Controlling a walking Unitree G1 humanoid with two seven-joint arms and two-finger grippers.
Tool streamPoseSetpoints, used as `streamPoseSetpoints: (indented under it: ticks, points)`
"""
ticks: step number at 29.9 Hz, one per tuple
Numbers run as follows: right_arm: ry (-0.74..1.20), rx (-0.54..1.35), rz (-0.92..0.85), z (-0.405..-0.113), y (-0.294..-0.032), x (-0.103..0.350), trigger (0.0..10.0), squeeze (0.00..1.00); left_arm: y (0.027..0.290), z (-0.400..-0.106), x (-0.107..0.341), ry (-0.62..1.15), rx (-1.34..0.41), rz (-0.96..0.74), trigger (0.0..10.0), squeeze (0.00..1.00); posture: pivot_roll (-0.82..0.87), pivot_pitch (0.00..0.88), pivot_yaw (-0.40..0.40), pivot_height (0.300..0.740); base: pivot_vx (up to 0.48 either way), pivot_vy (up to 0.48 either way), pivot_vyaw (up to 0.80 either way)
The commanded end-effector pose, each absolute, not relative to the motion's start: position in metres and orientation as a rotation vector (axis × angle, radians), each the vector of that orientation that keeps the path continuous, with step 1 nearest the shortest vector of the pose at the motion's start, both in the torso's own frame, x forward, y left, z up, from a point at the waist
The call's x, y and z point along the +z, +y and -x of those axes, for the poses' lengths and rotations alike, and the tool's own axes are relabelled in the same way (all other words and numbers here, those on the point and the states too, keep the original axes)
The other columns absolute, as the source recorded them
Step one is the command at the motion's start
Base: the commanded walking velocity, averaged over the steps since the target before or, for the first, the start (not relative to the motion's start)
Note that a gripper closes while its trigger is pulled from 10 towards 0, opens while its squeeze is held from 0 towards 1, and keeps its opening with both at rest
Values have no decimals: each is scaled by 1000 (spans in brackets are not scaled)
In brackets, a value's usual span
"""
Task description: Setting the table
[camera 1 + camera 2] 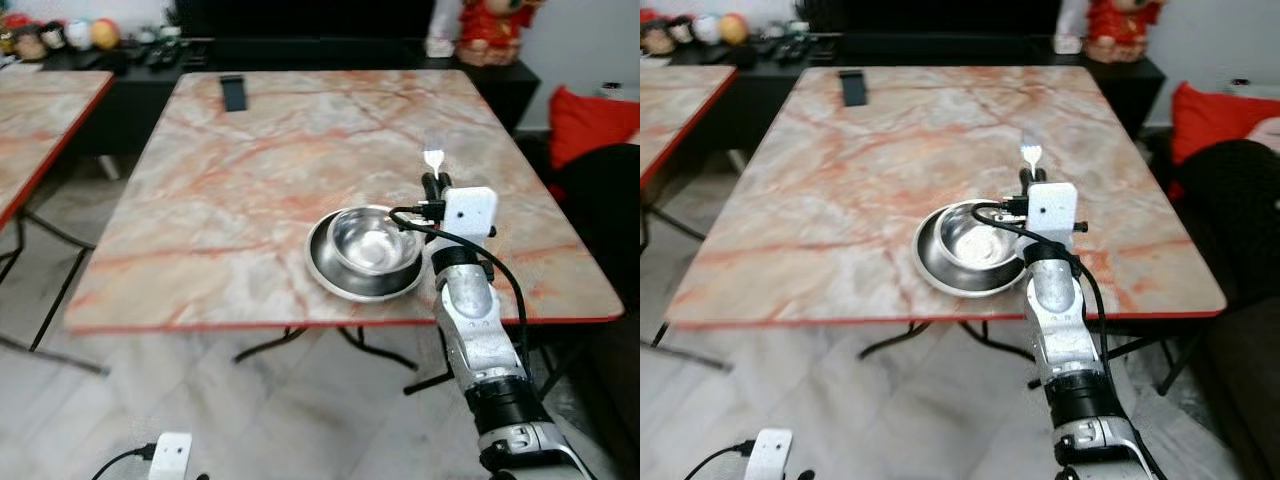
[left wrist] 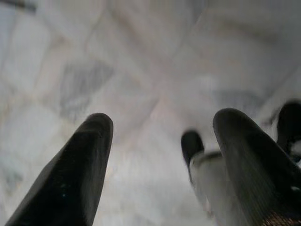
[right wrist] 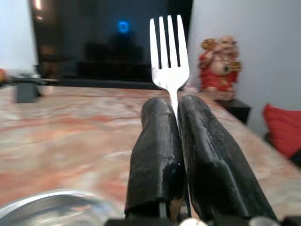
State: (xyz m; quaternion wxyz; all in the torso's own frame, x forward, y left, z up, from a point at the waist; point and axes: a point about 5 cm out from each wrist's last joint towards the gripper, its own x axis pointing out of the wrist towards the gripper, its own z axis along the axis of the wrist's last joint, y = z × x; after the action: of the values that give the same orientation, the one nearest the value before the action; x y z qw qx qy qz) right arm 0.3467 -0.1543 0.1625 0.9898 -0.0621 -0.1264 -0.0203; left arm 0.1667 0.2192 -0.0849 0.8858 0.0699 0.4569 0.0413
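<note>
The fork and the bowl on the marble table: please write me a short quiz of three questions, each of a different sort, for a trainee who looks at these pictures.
1. True or false: the right gripper is shut on the fork.
2. Multiple choice: what does the steel bowl rest in? A) a steel plate B) a wooden tray C) a red basket
3. Fill in: the fork's tines point ____ the robot, toward the table's far edge.

Key
1. True. In the right wrist view both fingers press on the handle.
2. A. The plate lies near the table's front edge.
3. Away from.

The left gripper hangs open over the floor.
</note>
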Motion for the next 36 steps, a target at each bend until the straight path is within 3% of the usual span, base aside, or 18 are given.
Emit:
streamPoseSetpoints:
  ticks: [1, 9, 17, 24, 28, 36]
  points:
    - [-261, -50, 116, -348, -157, 165, 10000, 0, 213, -161, -89, 975, 68, -135, 10000, 0, -50, 6, -24, 740, 341, 0, 0]
    - [-258, -65, 136, -346, -163, 167, 10000, 0, 211, -161, -89, 975, 65, -130, 10000, 0, -63, 11, -23, 740, 165, 0, 0]
    - [-208, -120, 156, -334, -186, 170, 10000, 0, 210, -160, -90, 984, 65, -125, 10000, 0, -86, 42, -16, 740, 0, 0, 0]
    - [97, -116, 119, -315, -208, 153, 10000, 0, 210, -159, -90, 992, 65, -126, 10000, 0, -114, 58, -12, 740, 0, 0, 0]
    - [218, -89, 40, -308, -213, 141, 10000, 0, 210, -160, -90, 989, 64, -126, 10000, 0, -119, 61, -12, 740, 0, 0, 0]
    - [409, -36, 44, -303, -221, 125, 10000, 0, 210, -160, -90, 988, 68, -122, 10000, 0, -113, 62, -19, 740, 0, 0, 0]
